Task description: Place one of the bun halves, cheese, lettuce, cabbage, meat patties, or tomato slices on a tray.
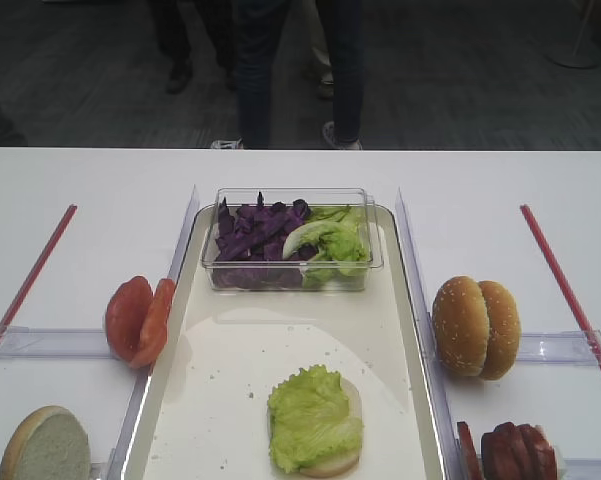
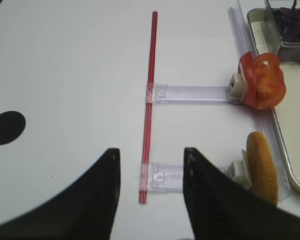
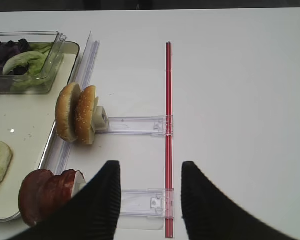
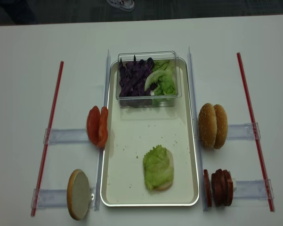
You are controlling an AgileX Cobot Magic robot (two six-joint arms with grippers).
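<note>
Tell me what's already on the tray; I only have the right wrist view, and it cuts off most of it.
Observer: A bun half lies flat near the front of the tray, with lettuce on top.
Operator: Report what's left of the tray.
Observer: Two tomato slices stand on edge against the left rail.
Operator: Say whether another bun is there.
Observer: One bun half on edge stands at the front left, pale face showing.
Operator: Give me the left claw.
Observer: The left claw is open and empty, over the bare table.
</note>
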